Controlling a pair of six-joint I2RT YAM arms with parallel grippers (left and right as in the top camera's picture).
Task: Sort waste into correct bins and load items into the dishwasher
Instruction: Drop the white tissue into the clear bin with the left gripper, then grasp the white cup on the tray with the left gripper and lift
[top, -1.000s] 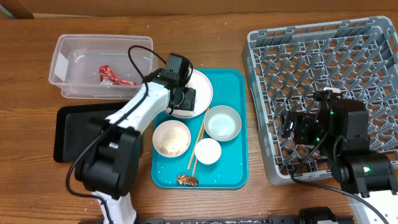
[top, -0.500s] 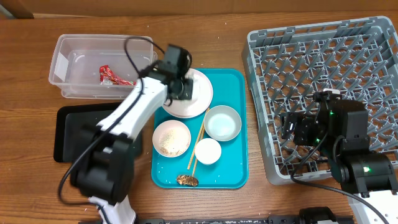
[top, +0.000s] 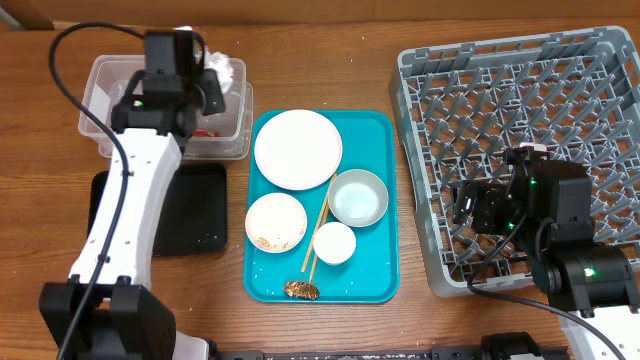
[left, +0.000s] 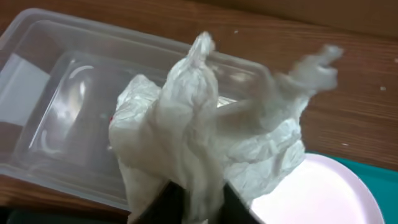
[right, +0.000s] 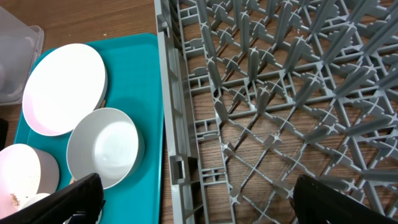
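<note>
My left gripper (top: 212, 88) is shut on a crumpled white napkin (top: 226, 70) and holds it over the right end of the clear plastic bin (top: 100, 75). In the left wrist view the napkin (left: 205, 130) hangs from my fingers (left: 193, 202) above the bin (left: 56, 118). A red wrapper (top: 205, 131) lies in the bin. The teal tray (top: 385, 270) holds a white plate (top: 297, 149), a grey bowl (top: 358, 197), a bowl with crumbs (top: 276, 222), a small white cup (top: 334, 243), chopsticks (top: 317, 232) and a brown scrap (top: 300, 290). My right gripper (right: 193, 199) is open and empty over the grey dish rack (top: 520, 140).
A black tray (top: 190, 215) lies on the wooden table left of the teal tray, below the clear bin. The rack's left wall (right: 177, 124) stands between my right gripper and the teal tray (right: 152, 180).
My left gripper has lifted the napkin off the white plate and swung it up and left to the clear bin. The plate is now bare. The right arm has not moved.
</note>
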